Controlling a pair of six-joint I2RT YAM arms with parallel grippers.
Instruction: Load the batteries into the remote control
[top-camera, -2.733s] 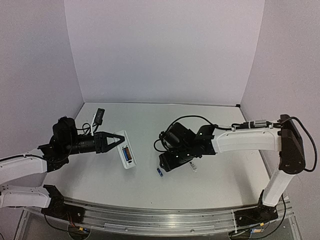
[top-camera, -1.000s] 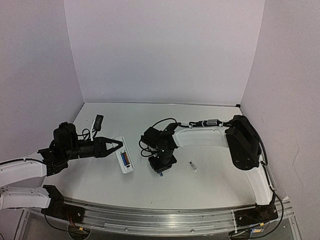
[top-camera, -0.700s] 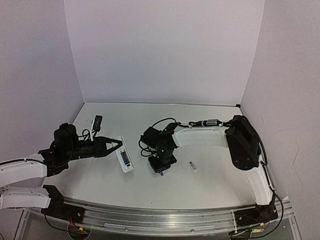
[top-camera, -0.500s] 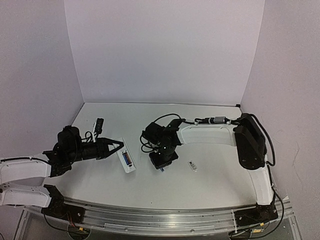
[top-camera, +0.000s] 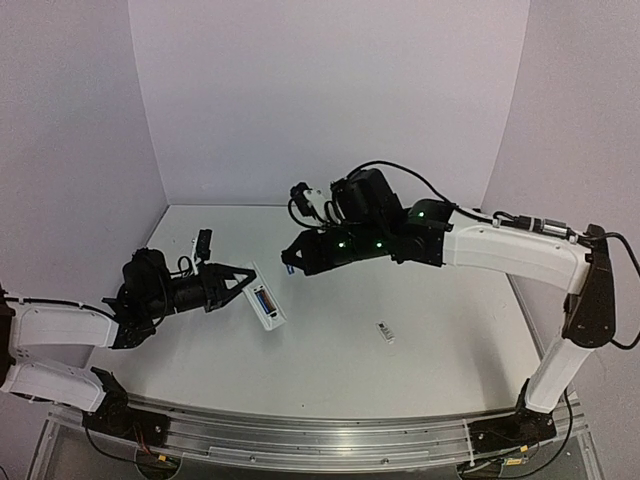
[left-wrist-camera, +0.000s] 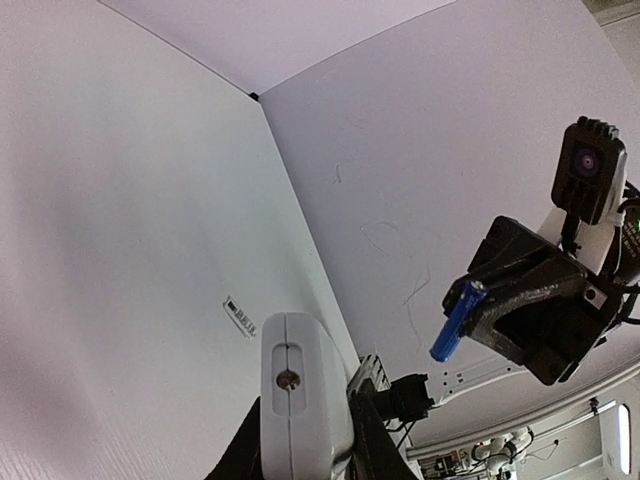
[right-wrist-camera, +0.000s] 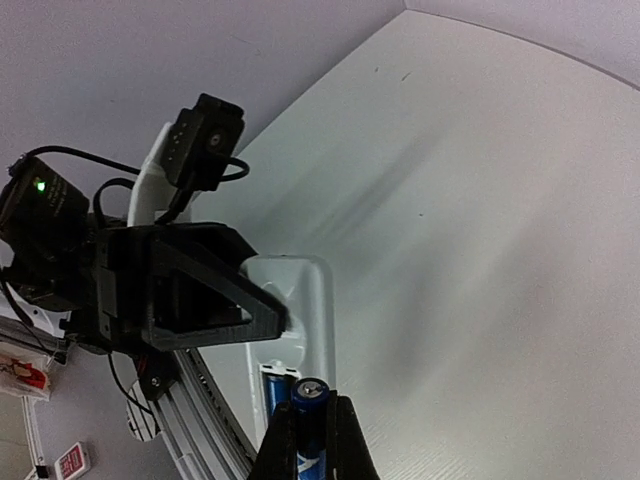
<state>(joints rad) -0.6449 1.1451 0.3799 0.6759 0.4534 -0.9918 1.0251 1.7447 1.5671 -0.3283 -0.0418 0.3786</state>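
Clamps the remote (top-camera: 274, 316) by one end in the left gripper (top-camera: 245, 275), jaws closed tight on its sides, recess side turned up toward the other arm. Cannot tell whether its far end touches the table (top-camera: 430, 290) or hangs just clear. Pinches a battery (left-wrist-camera: 458, 320) in the right gripper (top-camera: 289, 263), closed on one end of it, the rest poking out past the fingers. Hovers with it in the air near the remote, apart from it, not yet at the recess. Shows one cell (top-camera: 262, 300) already seated there, so likely halfway through loading. Leaves the cover (top-camera: 385, 332) flat on the table, well off to the right.

Risks from here:
- Could lose the battery from so narrow a pinch on a smooth round body, above all when pressing against a spring contact.
- Could jam or skid off the rim if brought in at an angle that does not match the tilted recess.
- Could go in the wrong way round; cannot read any polarity marks here.
- Could pivot the remote within the left grip, held by one end only, once pushed from above.
- Could knock the seated cell loose with the fingers in the tight slot beside it.
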